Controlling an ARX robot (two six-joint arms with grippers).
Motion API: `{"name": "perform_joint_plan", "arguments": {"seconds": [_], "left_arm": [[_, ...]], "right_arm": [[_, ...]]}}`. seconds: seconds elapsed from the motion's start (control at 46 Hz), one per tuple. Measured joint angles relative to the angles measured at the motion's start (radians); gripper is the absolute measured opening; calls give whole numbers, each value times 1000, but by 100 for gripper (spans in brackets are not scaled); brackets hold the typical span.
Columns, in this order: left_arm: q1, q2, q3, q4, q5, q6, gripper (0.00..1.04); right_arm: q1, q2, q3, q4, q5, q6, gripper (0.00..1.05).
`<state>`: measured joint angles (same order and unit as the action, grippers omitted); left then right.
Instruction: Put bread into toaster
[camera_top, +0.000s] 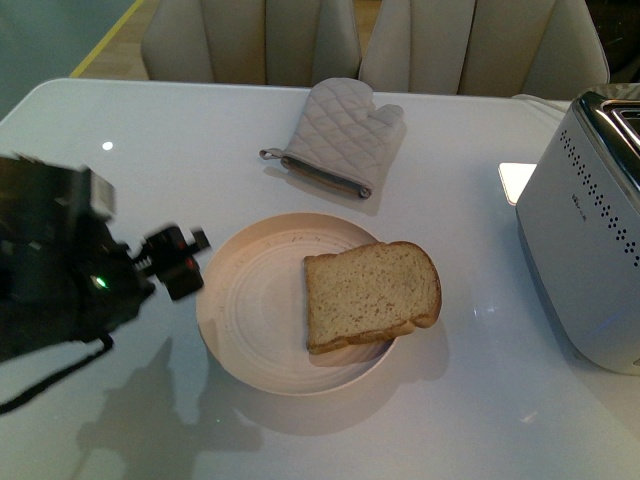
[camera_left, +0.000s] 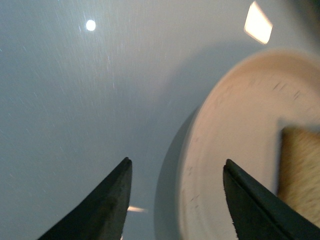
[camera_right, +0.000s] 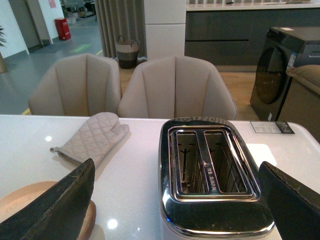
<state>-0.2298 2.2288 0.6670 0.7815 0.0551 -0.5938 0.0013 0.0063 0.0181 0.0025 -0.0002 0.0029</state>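
Note:
The bread (camera_top: 372, 292), one tan slice with a brown crust, lies flat on the right half of a cream round plate (camera_top: 250, 310). My left gripper (camera_top: 180, 262) is open and empty just left of the plate's rim, low over the table. In the left wrist view my left gripper (camera_left: 176, 165) straddles the plate's rim (camera_left: 235, 125), and the bread (camera_left: 300, 170) is beyond one finger. The toaster (camera_top: 585, 250) stands at the table's right edge. My right gripper (camera_right: 176, 162) is open and empty above the toaster (camera_right: 212, 220), whose two slots are empty.
A quilted grey oven mitt (camera_top: 345, 135) lies behind the plate; it also shows in the right wrist view (camera_right: 92, 137). Beige chairs (camera_top: 250, 40) stand along the table's far edge. The plate's edge (camera_right: 25, 197) shows beside one right finger.

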Motion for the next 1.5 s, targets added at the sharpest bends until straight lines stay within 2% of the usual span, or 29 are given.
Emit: {"name": "perform_joint_plan", "arguments": {"seconds": [0.152, 0.283, 0.457, 0.674, 0.739, 0.783, 0.957, 1.239, 1.326, 1.413, 1.5], "left_arm": [[92, -306, -114, 32, 37, -17, 83], [148, -571, -206, -3, 80, -25, 99], [221, -984, -314, -114, 128, -58, 98], [230, -1102, -323, -113, 119, -56, 97], [229, -1084, -376, 15, -2, 89, 86], [229, -1092, -404, 64, -40, 215, 79], [230, -1186, -478, 71, -53, 494, 51], [230, -1358, -567, -19, -55, 572, 3], [230, -1422, -591, -62, -56, 578, 3], [230, -1434, -623, -25, -56, 579, 3], [230, -1466, -647, -52, -56, 579, 3]], "right_arm": [[0, 0, 0, 0, 0, 0, 96], [0, 0, 0, 0, 0, 0, 96], [0, 0, 0, 0, 0, 0, 96], [0, 0, 0, 0, 0, 0, 96], [0, 0, 0, 0, 0, 0, 96], [0, 0, 0, 0, 1, 0, 96], [0, 0, 0, 0, 1, 0, 96], [0, 0, 0, 0, 1, 0, 96], [0, 0, 0, 0, 1, 0, 96], [0, 0, 0, 0, 2, 0, 96], [0, -1, 0, 0, 1, 0, 96]]}}
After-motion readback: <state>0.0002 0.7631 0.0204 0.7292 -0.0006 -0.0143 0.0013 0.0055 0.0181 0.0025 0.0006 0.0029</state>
